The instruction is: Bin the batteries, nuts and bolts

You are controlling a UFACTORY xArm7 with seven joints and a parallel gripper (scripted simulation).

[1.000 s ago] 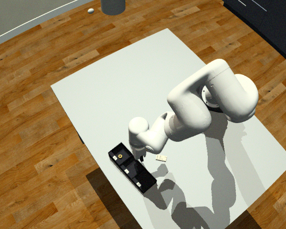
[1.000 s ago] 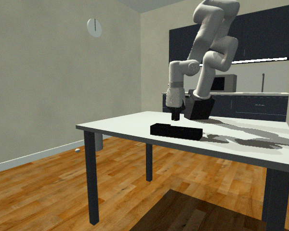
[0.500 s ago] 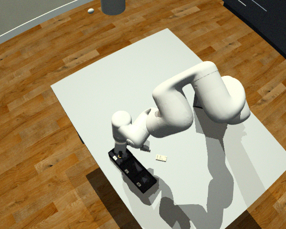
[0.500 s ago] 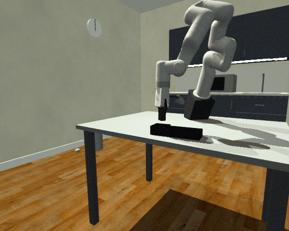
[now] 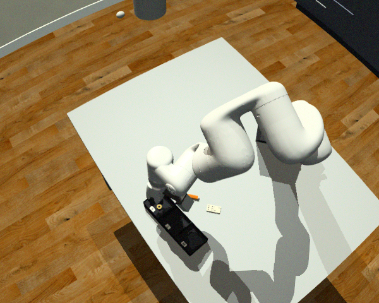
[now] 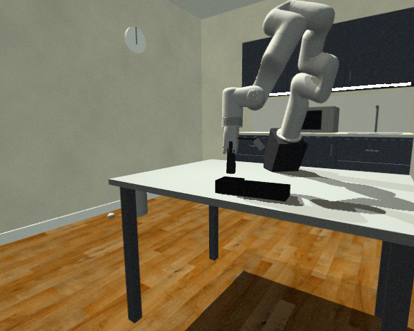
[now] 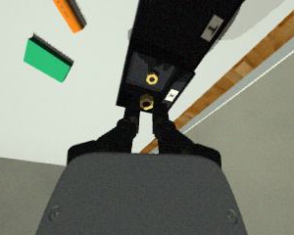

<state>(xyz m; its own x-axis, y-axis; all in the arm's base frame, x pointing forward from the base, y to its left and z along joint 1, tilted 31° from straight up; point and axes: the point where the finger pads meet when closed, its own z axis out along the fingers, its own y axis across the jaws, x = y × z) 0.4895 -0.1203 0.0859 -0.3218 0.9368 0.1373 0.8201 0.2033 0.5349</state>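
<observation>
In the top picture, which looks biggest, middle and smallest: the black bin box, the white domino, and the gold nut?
1. Black bin box
2. White domino
3. Gold nut, lying in the box
</observation>
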